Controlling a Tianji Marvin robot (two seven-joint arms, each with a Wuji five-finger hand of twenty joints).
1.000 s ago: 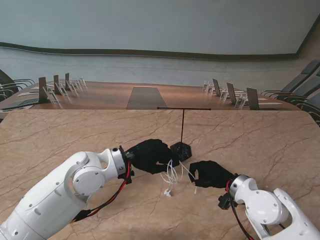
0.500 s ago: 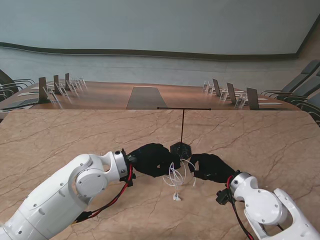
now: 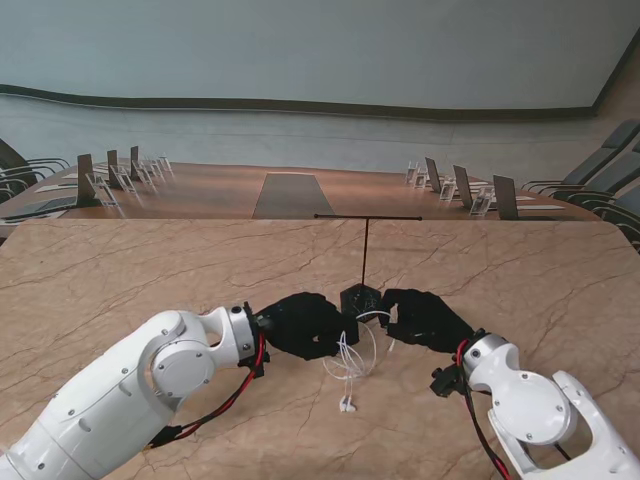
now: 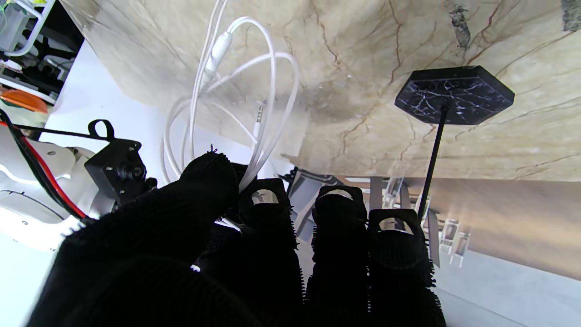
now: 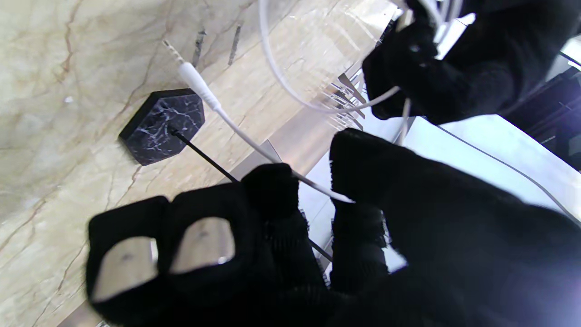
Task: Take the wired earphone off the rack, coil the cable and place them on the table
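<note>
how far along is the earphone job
Done: the earphone is off the rack. In hand: left hand pinches several cable loops, right hand holds the plug end. Left: finish coiling and lay it on the table.

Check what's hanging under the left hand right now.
Loops of white earphone cable hang from the left hand, earbuds lowest, just over the table. The fingers cover where the loops gather.
</note>
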